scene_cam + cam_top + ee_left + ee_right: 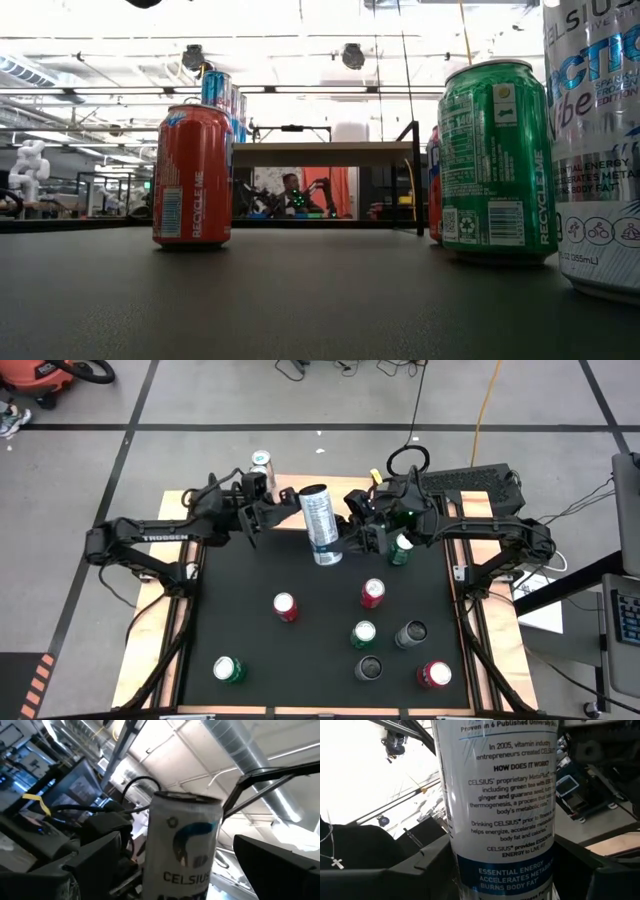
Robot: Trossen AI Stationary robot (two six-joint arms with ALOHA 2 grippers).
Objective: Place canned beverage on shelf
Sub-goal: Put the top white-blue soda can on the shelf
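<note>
**Handover mid-air: can now in right gripper**

Tall white-and-blue Celsius aluminium can (pixel 320 523) is held above the table's far edge, between both arms. Right gripper (pixel 352 532) is clenched on its lower body; left gripper (pixel 268 515) has its fingers spread, clear of the can. Long axis looks near vertical, tilted slightly, top toward the far side. Small light-wood shelf on black legs (pixel 320 155) stands at the far edge. Next, as I read it: carry it over the board, level it, lower gently.
</note>
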